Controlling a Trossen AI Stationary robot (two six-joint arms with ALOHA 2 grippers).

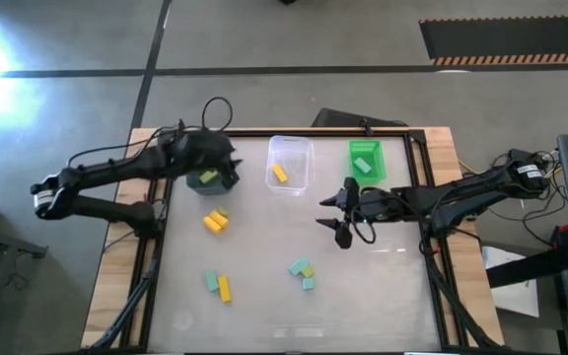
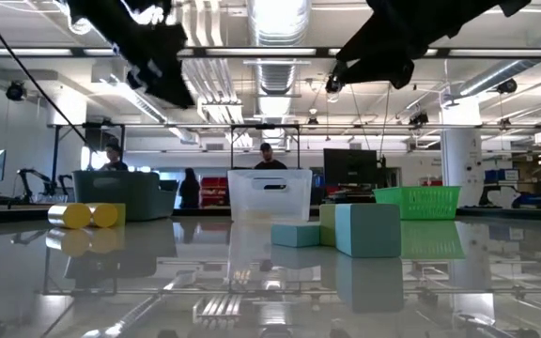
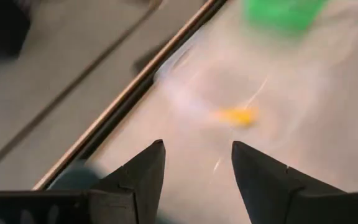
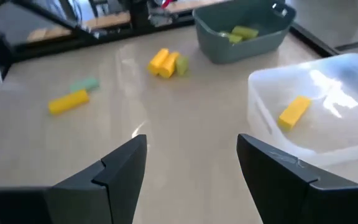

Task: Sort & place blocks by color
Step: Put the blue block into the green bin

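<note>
Hovering above the dark teal bin (image 1: pixel 211 177) at the worktop's (image 1: pixel 264 286) far left, the left hand (image 3: pixel 194 180) has its fingers spread with nothing between them; two pale yellow-green blocks (image 4: pixel 241 32) lie inside that bin. The right hand (image 1: pixel 335 212) hangs over the worktop just in front of the bright green bin (image 1: pixel 367 161) and beside the clear bin (image 1: pixel 290 164), its fingers likewise parted and holding nothing. A yellow bar (image 4: pixel 294 111) rests in the clear bin, and a teal-mint block (image 1: pixel 364 165) sits in the green one. On the open worktop, two yellow blocks and a yellow-green one (image 1: pixel 216 219) lie touching in a small cluster near the teal bin. Nearer the front edge, a yellow bar (image 1: pixel 225 288) lies against a teal-mint cube (image 1: pixel 210 281). To their right, well apart from them, three more blocks (image 1: pixel 304 272) sit bunched together, teal-mint with one yellow-green among them. From table height, people (image 2: pixel 268 156) show in the room beyond the bins.
</note>
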